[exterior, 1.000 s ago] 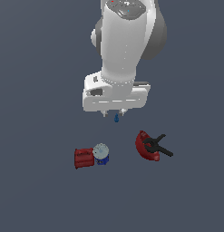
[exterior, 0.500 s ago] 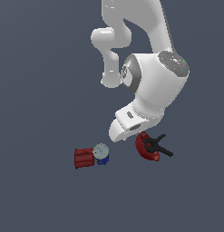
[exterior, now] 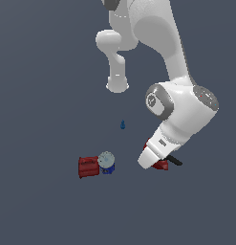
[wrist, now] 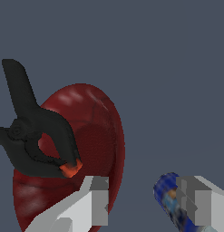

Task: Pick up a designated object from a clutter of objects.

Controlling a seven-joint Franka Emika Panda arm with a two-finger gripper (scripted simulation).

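The glossy dark red bowl (wrist: 93, 136) fills much of the wrist view, and the black clamp (wrist: 34, 136) with an orange tip lies across it. My gripper (wrist: 147, 201) is open. One finger (wrist: 97, 199) is over the bowl's inside and the other finger (wrist: 199, 199) is outside its rim. I cannot tell whether they touch the bowl. In the exterior view the hand (exterior: 149, 160) covers most of the bowl (exterior: 162, 165), and one clamp handle (exterior: 176, 162) sticks out.
A red ribbed cylinder (exterior: 88, 166) lies on its side at the exterior view's left, touching a blue can with a pale lid (exterior: 107, 162). A blue shape (wrist: 170, 199) shows partly behind one finger. A tiny blue mark (exterior: 123, 125) sits farther back.
The arm has swung from above the clutter's middle toward the exterior view's right and lowered. The hand now sits over the bowl and clamp. The objects have not moved.
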